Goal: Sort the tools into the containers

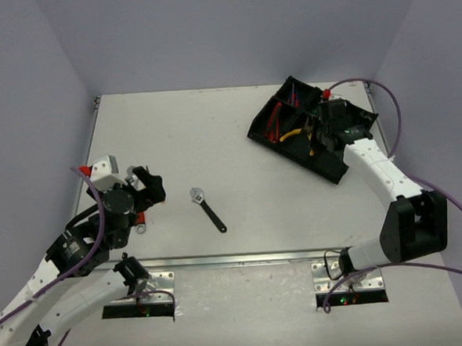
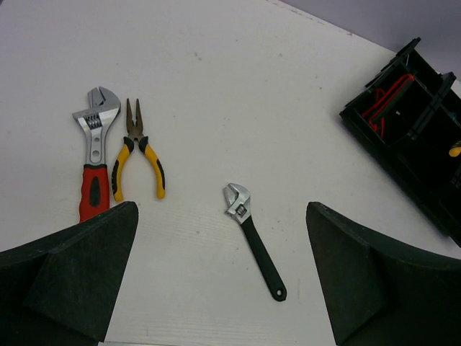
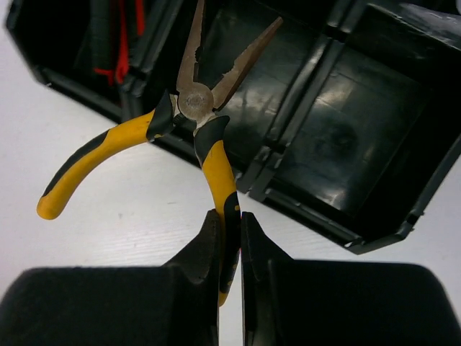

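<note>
At the left of the surface [image 1: 236, 126] the left tool [image 1: 147, 190] is held above the white top with its two fingers [image 2: 79, 274] spread wide and nothing between them. Below it, as seen from the left wrist, a red-handled adjustable wrench [image 2: 94, 155] is laid flat with its silver head pointing away, and its handle end is hidden behind the left finger. Just beside that wrench, on its right and not touching it, yellow-handled long-nose pliers [image 2: 137, 155] are laid with the nose pointing away and the handles slightly parted. Further right, well apart from both and near the middle of the surface, a black-handled adjustable wrench [image 1: 208, 210] is laid flat at a slant, its silver head toward the far left and its handle toward the near right. Toward the far right corner the black organiser tray [image 1: 325, 166] is set at an angle to the edges of the surface. In its leftmost compartment red-handled items [image 1: 275, 127] are seen, though what kind they are cannot be told. The right tool [image 3: 230, 216] is positioned over the near side of the tray and is closed on one handle of a second pair of pliers [image 3: 194, 101]. The other yellow and black handle is splayed out to the left over the bare surface, while the parted metal nose is pointed into a tray compartment. Whether the nose is resting on the tray floor cannot be told
</note>
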